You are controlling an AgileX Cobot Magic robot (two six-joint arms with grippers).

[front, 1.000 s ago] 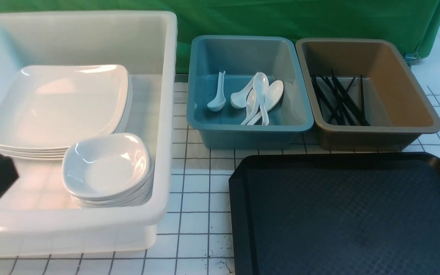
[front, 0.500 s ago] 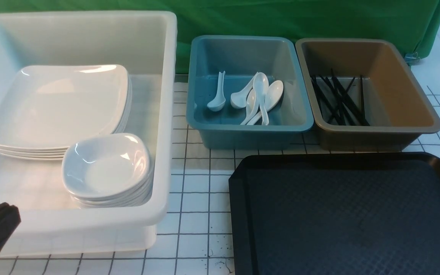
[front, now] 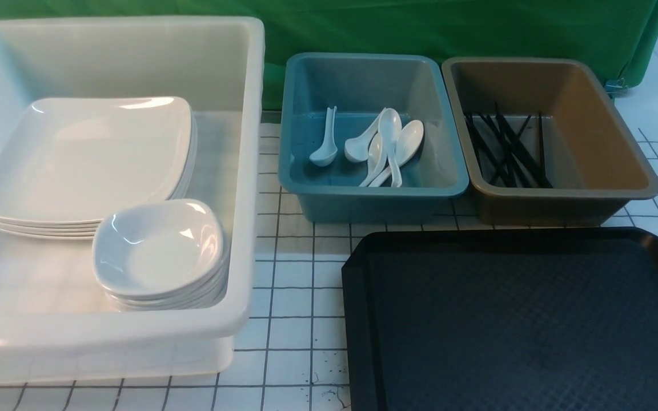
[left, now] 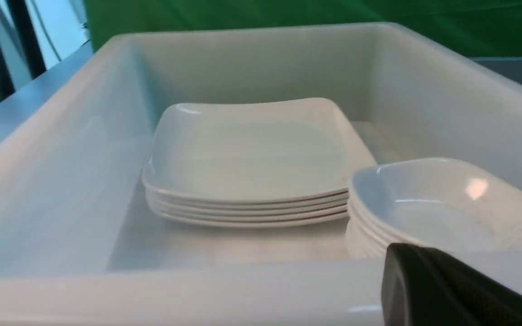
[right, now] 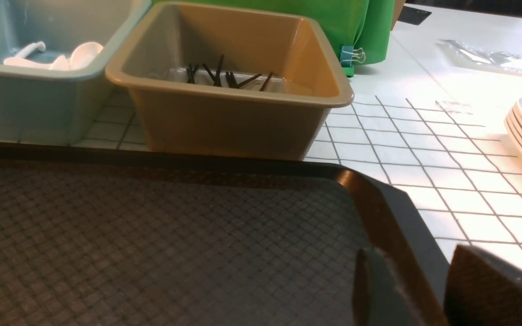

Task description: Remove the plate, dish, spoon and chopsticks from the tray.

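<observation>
The tray (front: 523, 319) lies bare: plates (front: 86, 157) and dishes (front: 157, 248) stacked in the white tub (front: 249, 171), spoons (front: 386, 142) in the blue, chopsticks (front: 506, 148) in the brown. Left tool (left: 447, 290), shut and empty, sits at the white tub's near wall; right tool (right: 424, 290), parted and empty, over the tray's corner.

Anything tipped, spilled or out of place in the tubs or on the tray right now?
Nothing stands out. Plates and dishes sit stacked in the white tub, spoons in the blue tub, chopsticks in the brown tub; the tray looks bare.
</observation>
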